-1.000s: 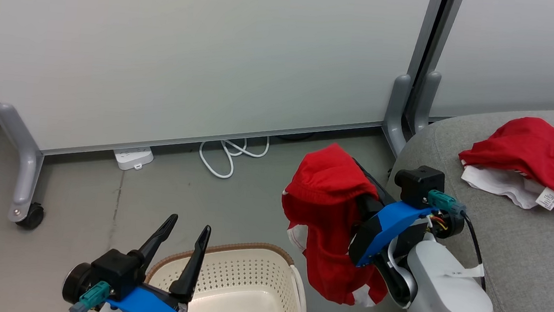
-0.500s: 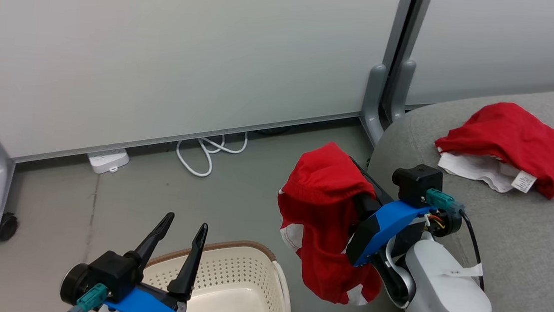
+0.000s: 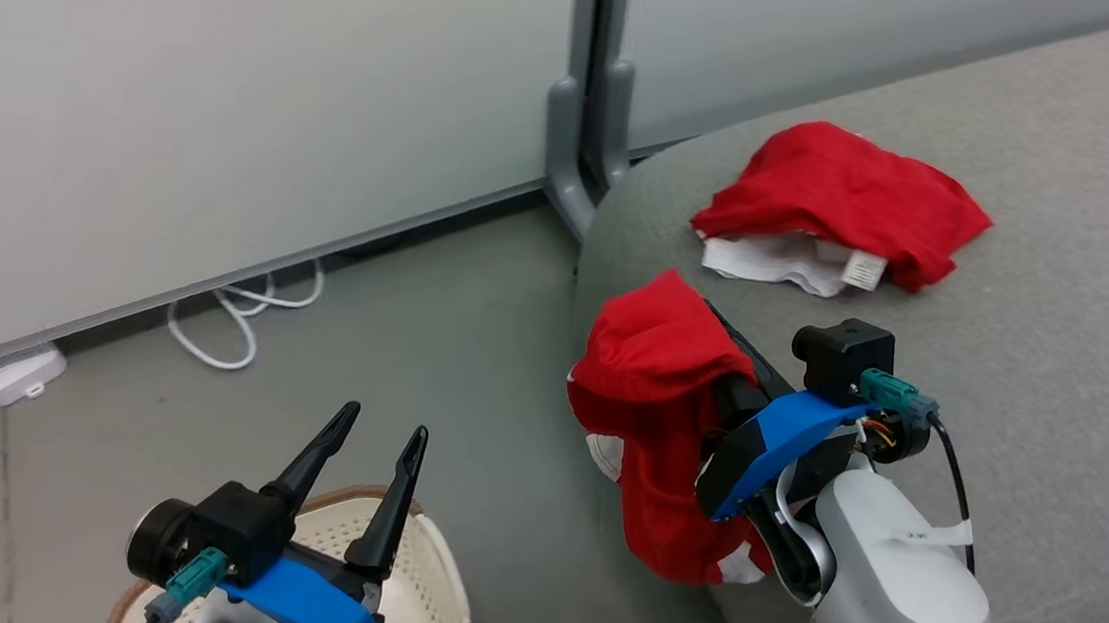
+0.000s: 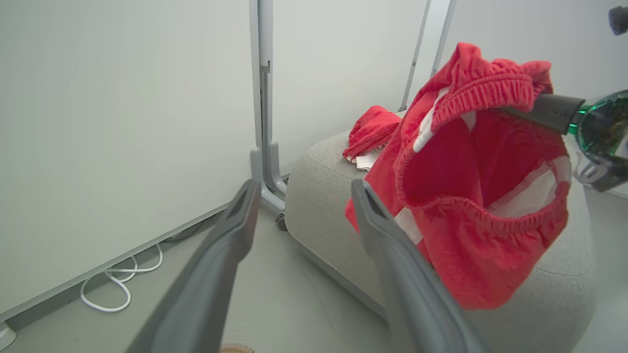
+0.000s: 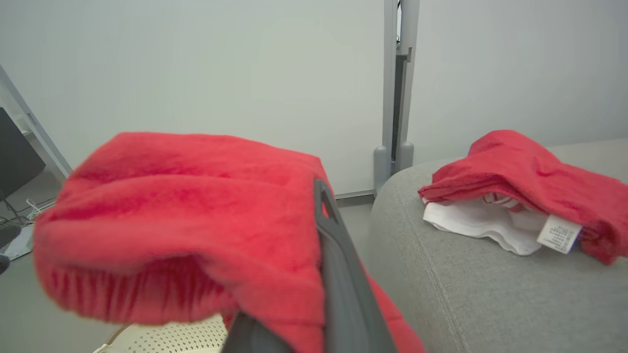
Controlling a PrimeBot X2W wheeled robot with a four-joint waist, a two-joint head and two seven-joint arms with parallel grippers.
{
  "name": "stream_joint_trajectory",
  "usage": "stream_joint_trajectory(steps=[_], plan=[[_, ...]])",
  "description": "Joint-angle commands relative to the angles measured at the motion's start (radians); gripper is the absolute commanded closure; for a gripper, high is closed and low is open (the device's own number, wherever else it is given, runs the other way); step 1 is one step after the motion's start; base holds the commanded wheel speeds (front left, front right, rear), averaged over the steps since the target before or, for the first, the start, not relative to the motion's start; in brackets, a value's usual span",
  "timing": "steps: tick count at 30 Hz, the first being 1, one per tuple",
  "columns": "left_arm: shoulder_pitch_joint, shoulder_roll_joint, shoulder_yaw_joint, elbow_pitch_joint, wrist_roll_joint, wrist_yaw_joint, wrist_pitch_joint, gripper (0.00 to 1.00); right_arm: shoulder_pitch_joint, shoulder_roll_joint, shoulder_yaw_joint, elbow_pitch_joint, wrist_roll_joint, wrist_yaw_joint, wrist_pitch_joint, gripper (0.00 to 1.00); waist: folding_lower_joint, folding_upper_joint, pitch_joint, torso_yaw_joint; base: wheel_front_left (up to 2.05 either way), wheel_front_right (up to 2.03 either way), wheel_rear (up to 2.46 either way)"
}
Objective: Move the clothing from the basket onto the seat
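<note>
clothing: 2 red | first garment clamped in closed right gripper, hanging at edge of 1 seat | second garment lying on seat | left gripper jaws wide, empty, near 1 basket

One red garment draped over pinched right gripper (fingers largely hidden); second garment beyond it on seat; basket beneath spread left gripper.
</note>
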Motion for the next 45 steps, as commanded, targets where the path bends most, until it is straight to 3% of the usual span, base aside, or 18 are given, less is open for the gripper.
stream_joint_trajectory(steps=[1, 10, 21, 26, 31, 35, 39, 45], plan=[[-0.02, 0.002, 0.004, 0.0, 0.006, -0.006, -0.003, 0.0, -0.013, -0.002, -0.001, -0.005, 0.0, 0.0, -0.005, 1.0, 0.0, 0.0, 0.02, -0.061, 0.0, 0.0, 0.0], [-0.036, 0.019, 0.012, -0.011, 0.012, -0.007, -0.003, 0.0, -0.019, -0.001, -0.018, -0.012, 0.008, 0.0, -0.019, 1.0, 0.0, 0.0, 0.056, -0.172, 0.0, 0.0, 0.0], [-0.057, 0.021, -0.008, -0.005, -0.001, -0.005, -0.003, 0.0, -0.01, -0.001, -0.038, -0.008, 0.014, 0.0, -0.013, 1.0, 0.0, 0.0, 0.071, -0.181, 0.0, 0.0, 0.0], [-0.065, 0.039, 0.016, -0.021, 0.026, -0.005, -0.003, 0.0, -0.109, -0.001, -0.068, 0.0, 0.045, 0.0, 0.008, 1.0, 0.0, 0.0, 0.119, -0.19, 0.0, 0.0, 0.0], [-0.111, 0.077, 0.002, -0.046, 0.052, -0.005, 0.002, 0.0, -0.281, -0.003, -0.19, 0.06, 0.057, 0.0, 0.023, 1.0, 0.0, 0.0, 0.222, -0.173, 0.0, 0.0, 0.0], [-0.179, 0.11, -0.023, -0.093, 0.066, -0.005, 0.035, 0.0, -0.431, -0.057, -0.316, 0.115, 0.031, 0.0, 0.014, 1.0, 0.0, 0.0, 0.336, -0.13, 0.0, 0.0, 0.0], [-0.252, 0.139, -0.045, -0.159, 0.076, -0.005, 0.066, 0.0, -0.557, -0.171, -0.447, 0.14, 0.0, 0.0, -0.003, 1.0, 0.0, 0.0, 0.454, -0.07, 0.0, 0.0, 0.0], [-0.34, 0.197, -0.05, -0.27, 0.097, -0.005, 0.105, 0.0, -0.63, -0.29, -0.628, 0.16, -0.051, 0.0, -0.029, 1.0, 0.0, 0.0, 0.621, -0.004, 0.0, 0.0, 0.0]])
